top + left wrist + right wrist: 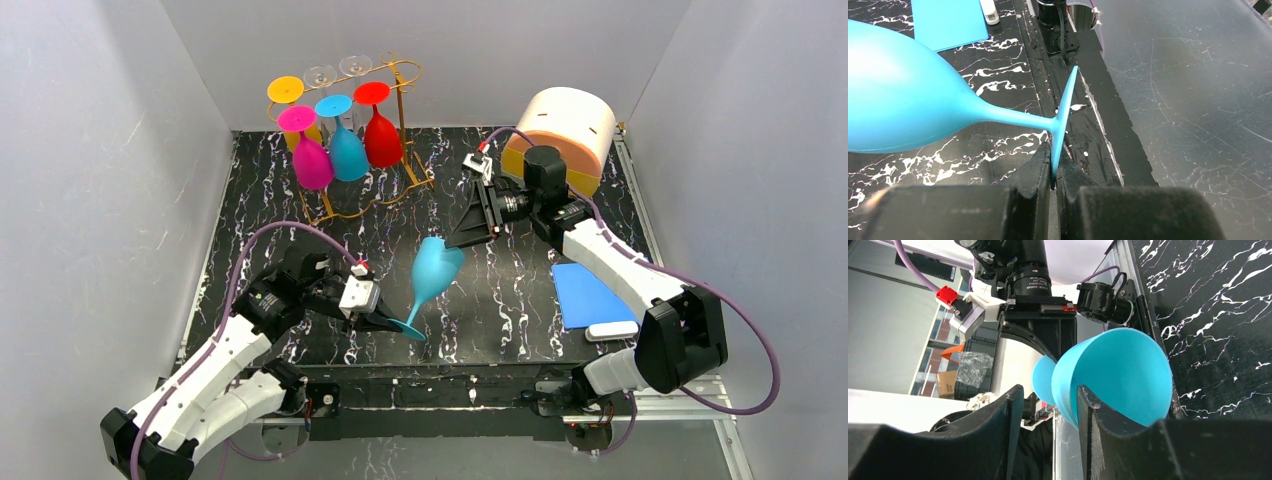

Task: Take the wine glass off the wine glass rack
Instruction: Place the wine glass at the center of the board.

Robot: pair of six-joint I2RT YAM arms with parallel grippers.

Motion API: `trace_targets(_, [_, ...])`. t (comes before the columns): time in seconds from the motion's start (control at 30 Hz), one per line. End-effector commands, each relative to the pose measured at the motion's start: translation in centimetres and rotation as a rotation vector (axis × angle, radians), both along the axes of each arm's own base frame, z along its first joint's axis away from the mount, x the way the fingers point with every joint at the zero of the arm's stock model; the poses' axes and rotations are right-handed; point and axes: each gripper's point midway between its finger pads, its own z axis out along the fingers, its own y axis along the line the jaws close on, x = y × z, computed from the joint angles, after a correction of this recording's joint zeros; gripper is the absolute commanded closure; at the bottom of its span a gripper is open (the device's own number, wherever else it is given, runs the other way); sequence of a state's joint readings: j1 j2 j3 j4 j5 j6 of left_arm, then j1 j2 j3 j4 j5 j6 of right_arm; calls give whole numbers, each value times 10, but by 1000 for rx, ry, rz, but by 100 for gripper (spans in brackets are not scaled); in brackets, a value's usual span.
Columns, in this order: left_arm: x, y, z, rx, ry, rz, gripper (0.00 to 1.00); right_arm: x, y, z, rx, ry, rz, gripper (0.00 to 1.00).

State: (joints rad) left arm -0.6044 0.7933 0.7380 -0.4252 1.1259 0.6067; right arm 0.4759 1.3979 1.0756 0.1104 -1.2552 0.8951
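One cyan glass [437,265] was already clear of the rack [410,75], which stood at the back left of the worktop [500,310] with hanging glasses [312,160] on it. The glass sat well forward, mid-worktop and tilted, with the bowl up and away and the foot low near the front edge. Left pincer [385,320] was clamped on the thin rim of the foot. Its wrist view showed the disc edge-on between both fingers [1033,175]. Right pincer [466,230] was apart, up at the bowl. Its wrist view had the bowl's lip in the gap, contact unclear. The foot was clear of the worktop.

Judgement: removal looked done, and what remained was settling the glass safely. The rim hold on the foot seemed weak against the bowl's weight, so slow wrist turns were advisable. Best to have the right pincer close gently on the bowl wall before the left let go, or to bring the foot flat to the worktop first. A light squeeze only, since the lip might slip or crack.
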Motion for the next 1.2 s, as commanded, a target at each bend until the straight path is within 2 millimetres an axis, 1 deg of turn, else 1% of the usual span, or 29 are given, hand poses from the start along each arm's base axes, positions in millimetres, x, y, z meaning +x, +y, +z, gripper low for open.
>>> trace_targets(0.0, [-3,-1,15,-31,-33,-31,100,-12,2,21,54,-69,81,51])
trace_targets(0.13, [-2,0,12,-19,-38,-17,100,-15,0,23,63,-76,105,56])
trace_targets(0.23, [0,3,5,12,-40,8,100,-20,-2,24,72,-79,134,60])
trace_targets(0.43, [3,3,2,28,-37,9,100,-30,-3,28,87,-104,171,61])
trace_targets(0.5, [4,2,2,31,-38,9,100,-31,-2,28,87,-106,171,64])
trace_targets(0.6, [5,2,2,33,-40,11,100,-31,-1,28,81,-102,170,73])
trace_targets(0.77, [6,3,2,38,-46,22,100,-28,1,26,76,-100,160,81])
trace_targets(0.87, [7,4,1,39,-51,27,100,-26,2,27,76,-108,152,90])
trace_targets(0.93, [6,4,0,41,-43,27,100,-26,2,28,79,-116,151,99])
trace_targets(1.03, [4,3,1,42,-21,21,100,-25,3,28,80,-128,140,99])
trace_targets(1.07, [5,3,0,44,-15,22,98,-25,3,29,81,-134,136,99])
trace_targets(1.13, [5,3,0,48,-9,28,87,-24,3,30,84,-148,128,99])
trace_targets(1.17, [5,3,1,48,-7,30,83,-24,3,30,84,-151,123,99])
